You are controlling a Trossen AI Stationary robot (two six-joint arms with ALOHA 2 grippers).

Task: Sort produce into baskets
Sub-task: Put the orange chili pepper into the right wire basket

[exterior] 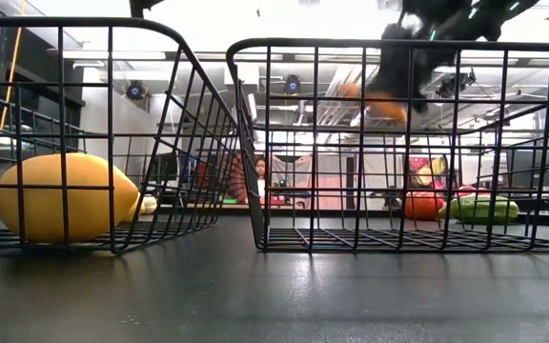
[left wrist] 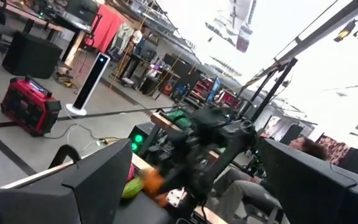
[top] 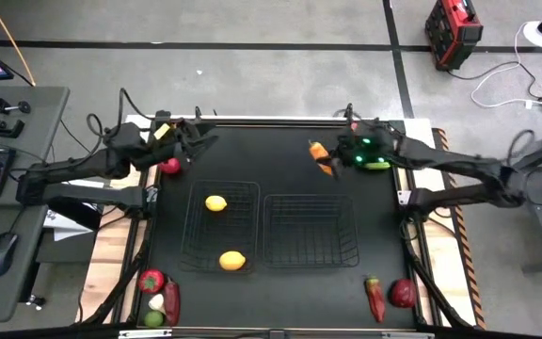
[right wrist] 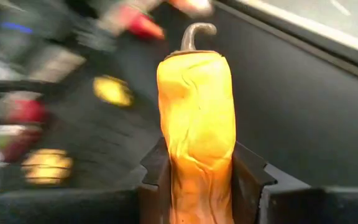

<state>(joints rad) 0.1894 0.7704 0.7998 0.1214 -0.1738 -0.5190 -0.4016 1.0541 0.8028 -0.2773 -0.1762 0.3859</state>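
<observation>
The orange pepper (right wrist: 196,134) is clamped between the two dark fingers (right wrist: 246,180) of the right gripper (top: 332,158); its curled stem points away from the wrist camera. In the high view this gripper is in the upper centre-right of the frame, above the right basket (top: 310,230), and the pepper (top: 320,154) sticks out to its left. From the table-level camera the pepper (exterior: 375,103) hangs high in the upper right, clear of the table, so I judge it is lifted and on its way to a basket.

A green cucumber-like piece (top: 377,166) lies just beside this gripper, on the black table (top: 271,151).

As for progress, only the left basket (top: 216,224) holds something: one lemon (top: 215,202) near its upper edge and a second lemon (top: 231,260) at its lower edge. The right basket looks empty. Much is left to sort: a red round fruit (top: 169,167) at the upper left, a group of red, white and green pieces (top: 156,298) at the lower left, and a long red pepper (top: 374,299) with a red apple (top: 402,293) at the lower right. So the task seems to be in its early part.

The left gripper (top: 188,143) waits at the upper left, near the red round fruit, with its jaws spread and nothing between them.
</observation>
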